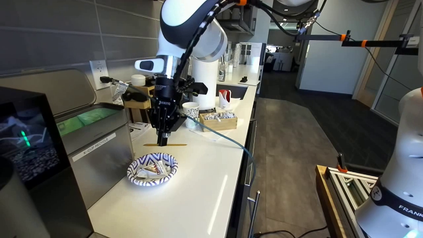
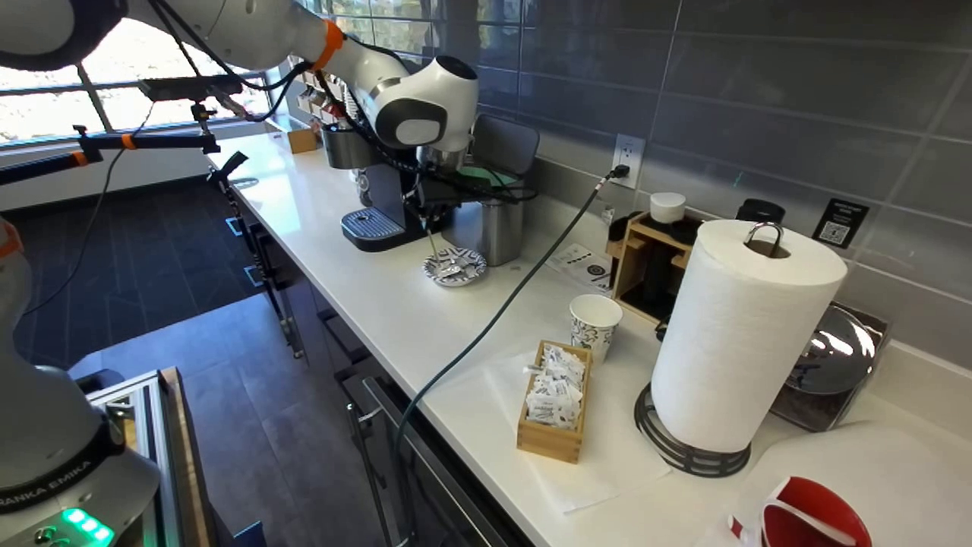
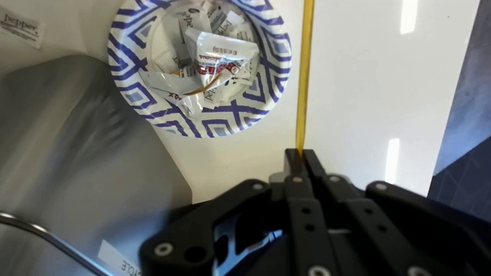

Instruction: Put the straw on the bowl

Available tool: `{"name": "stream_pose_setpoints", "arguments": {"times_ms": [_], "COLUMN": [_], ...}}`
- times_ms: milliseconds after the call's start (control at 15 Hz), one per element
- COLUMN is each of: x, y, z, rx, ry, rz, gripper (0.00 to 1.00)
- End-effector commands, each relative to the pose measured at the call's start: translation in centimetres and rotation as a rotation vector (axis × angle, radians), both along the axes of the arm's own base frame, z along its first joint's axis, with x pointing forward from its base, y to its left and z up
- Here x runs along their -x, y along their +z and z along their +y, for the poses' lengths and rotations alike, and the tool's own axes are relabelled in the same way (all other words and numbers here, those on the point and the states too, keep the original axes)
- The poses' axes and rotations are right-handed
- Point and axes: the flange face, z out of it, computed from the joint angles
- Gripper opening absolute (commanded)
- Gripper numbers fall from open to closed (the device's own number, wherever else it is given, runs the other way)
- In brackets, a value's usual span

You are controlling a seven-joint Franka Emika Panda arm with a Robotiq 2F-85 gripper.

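Observation:
My gripper (image 1: 162, 144) is shut on the straw (image 1: 178, 144), a thin yellow stick, above the white counter. In the wrist view, the straw (image 3: 304, 76) runs up from between the fingertips (image 3: 301, 151) past the bowl's right side. The bowl (image 3: 277, 50), blue and white, holds several packets and wrappers. In both exterior views the bowl (image 1: 132, 170) stands on the counter, below and close to the gripper. In an exterior view the straw (image 2: 431, 241) slants beside the bowl (image 2: 454, 283), and the gripper tips there are hard to make out. The straw's gripped part is hidden between the fingers.
A metal K-cup bin (image 1: 102, 162) stands right beside the bowl. A coffee machine (image 2: 383, 224) is nearby. A cable (image 1: 228, 138) hangs across the counter. A paper cup (image 2: 594, 323), packet box (image 2: 553, 406) and paper towel roll (image 2: 748, 334) stand farther along. A pepper packet (image 3: 21, 26) lies loose.

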Motion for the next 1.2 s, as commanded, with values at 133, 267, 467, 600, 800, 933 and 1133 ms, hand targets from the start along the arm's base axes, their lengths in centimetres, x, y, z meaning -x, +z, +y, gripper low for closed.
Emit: {"name": "stream_pose_setpoints", "arguments": {"times_ms": [133,267,467,600,800,933,1133], "x": [0.3,0.2,0.6,1.0,1.0,1.3,0.9], "y": [-0.1,-0.3,-1.1,-1.6,-2.2,-3.1,-4.8], "z": [-0.1,0.3,2.7,4.3,6.0,7.5,8.4], "rx": [0.007,0.052,0.124,0.170,0.237,0.282,0.344], "ry": [-0.005,0.000,0.085,0.143,0.186,0.208,0.230], "rz": [-0.002,-0.013,0.000,-0.012,-0.061,-0.104,-0.153], "gripper": [0.04,0.01,0.01,0.01,0.01,0.01,0.01]}}
